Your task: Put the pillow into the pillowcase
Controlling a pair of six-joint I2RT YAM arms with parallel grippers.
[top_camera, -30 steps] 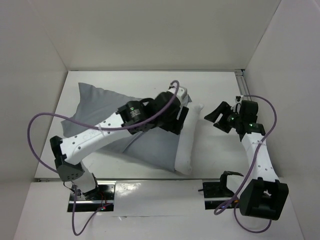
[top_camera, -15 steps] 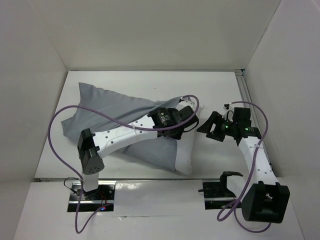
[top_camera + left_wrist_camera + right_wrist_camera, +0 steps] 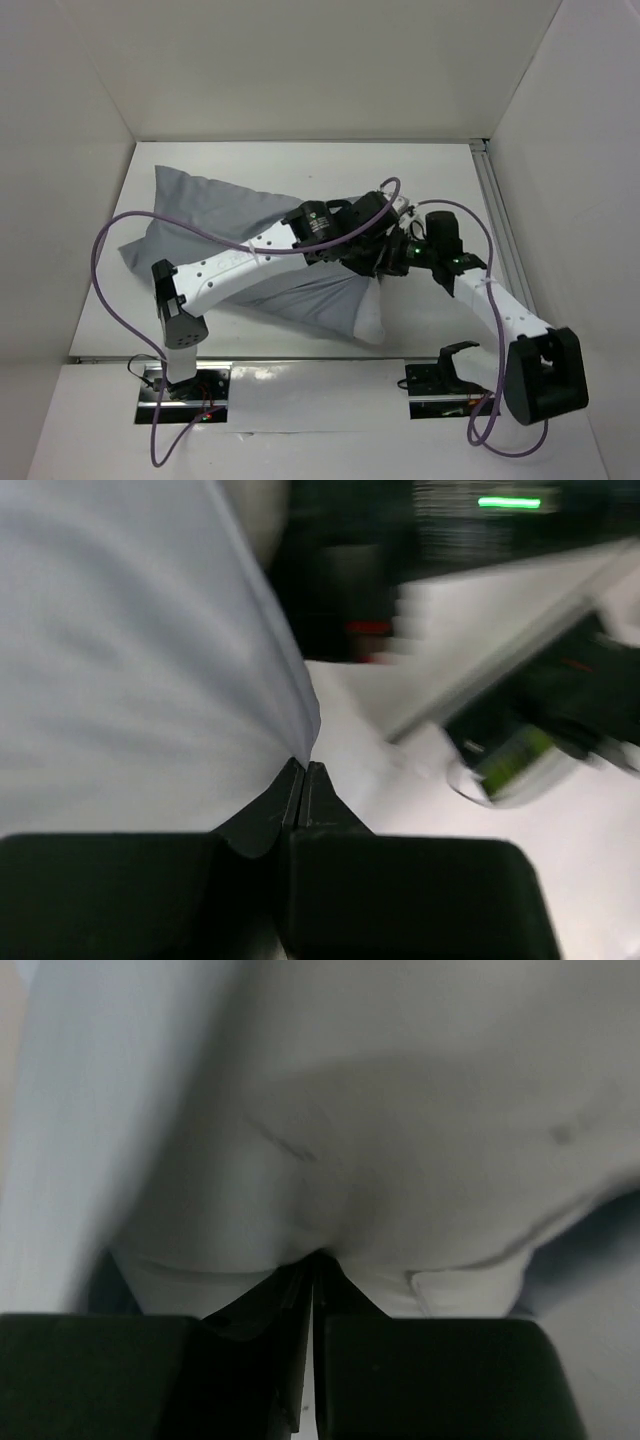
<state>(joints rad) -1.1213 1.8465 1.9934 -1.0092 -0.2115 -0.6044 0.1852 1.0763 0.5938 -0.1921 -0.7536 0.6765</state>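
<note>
Hiding overhead, left hand [image 3: 303, 772] pinches pillowcase [image 3: 130, 660] in wrist view.

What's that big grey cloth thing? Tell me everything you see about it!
The pillowcase is thin, wrinkly grey cloth, lying slantwise on the table, puffed up by the white pillow mostly inside it. The pillow's end pokes out on the right. The left gripper is shut, pinching the pillowcase's edge there.

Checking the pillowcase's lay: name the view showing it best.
Top external: nearly the whole grey pillowcase and its outline. Left wrist shows only a fold pinched in the left gripper; right wrist, mostly the white pillow, close up.
</note>
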